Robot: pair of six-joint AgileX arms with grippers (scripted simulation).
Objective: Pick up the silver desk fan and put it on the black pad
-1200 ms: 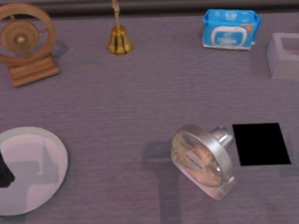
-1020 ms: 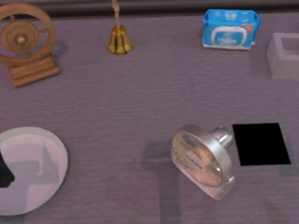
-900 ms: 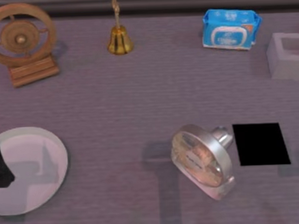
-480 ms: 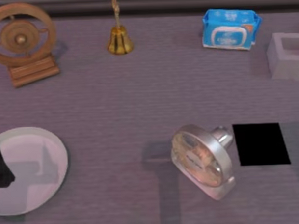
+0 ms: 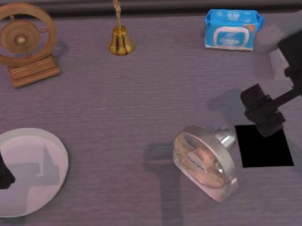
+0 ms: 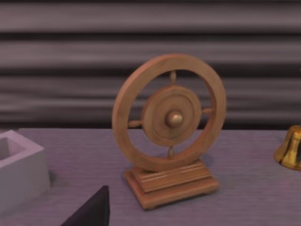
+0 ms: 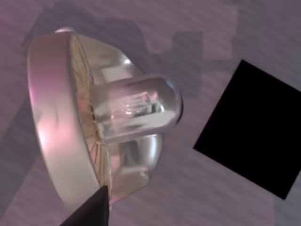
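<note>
Top view looks straight down; right wrist view shares silver desk fan (image 5: 205, 163) (image 7: 101, 127) close.

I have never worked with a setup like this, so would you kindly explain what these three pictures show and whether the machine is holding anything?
This is a simulated table with two AgileX robot arms. One picture looks down from above; the other two come from cameras on each arm's wrist.

From above, the right gripper hangs over the far edge of the flat black pad, holding nothing. Beside the pad stands the shiny silver desk fan, which the right wrist camera sees from behind. The left gripper is parked at the table's left edge by a round white plate.

Along the far side sit a brown wooden ship's wheel ornament, which the left wrist camera faces, a brass bell, a blue packet and a grey box.
</note>
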